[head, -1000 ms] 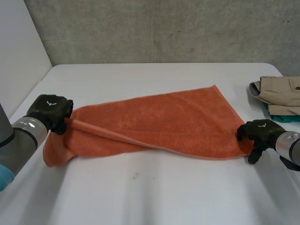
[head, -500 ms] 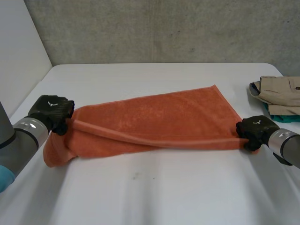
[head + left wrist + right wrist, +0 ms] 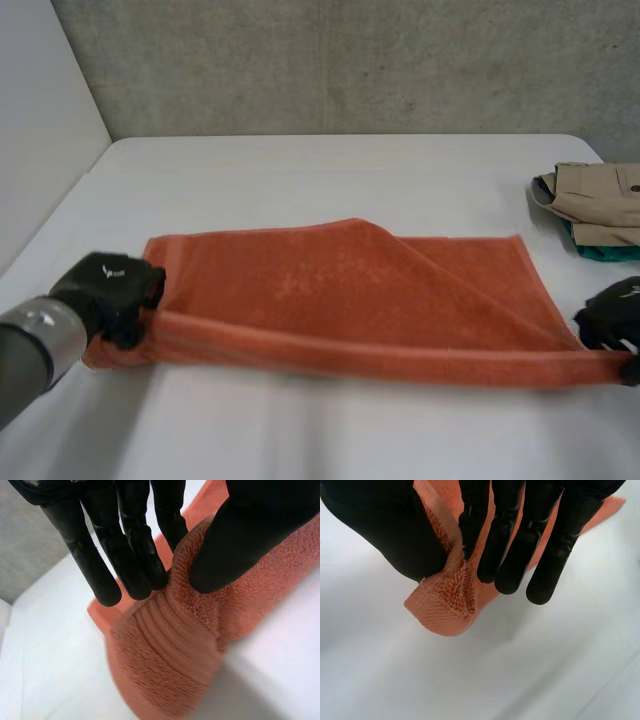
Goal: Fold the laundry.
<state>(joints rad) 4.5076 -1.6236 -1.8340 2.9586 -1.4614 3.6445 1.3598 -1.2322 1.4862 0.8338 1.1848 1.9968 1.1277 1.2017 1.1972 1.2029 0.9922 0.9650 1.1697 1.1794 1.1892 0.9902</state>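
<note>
Towel (image 3: 340,300), orange terry, lies spread across the near half of the table (image 3: 300,170), its near edge drawn in a straight line between the two hands, with one layer turned over on a slant so the right part shows a single thickness. Your left hand (image 3: 110,290) has the near left corner: in the left wrist view the thumb (image 3: 240,545) presses a thick bunch of cloth against the fingers (image 3: 127,555), a firm pinch on several layers. Your right hand (image 3: 612,318) has the near right corner, where the right wrist view shows the woven hem band nipped between the thumb (image 3: 380,530) and the fingers (image 3: 512,550), which are otherwise nearly straight. Folded clothes (image 3: 598,200) sit at the table's right edge, apart from the towel. Expect this cloth to be light, limp and thick – it should sag or bunch wherever you let the tension go, though the looped pile looks grippy and not likely to slip. Corners on the flat hem band look like the best hold – the right pinch is shallow, so you would be wise to take more cloth there before lifting.
</note>
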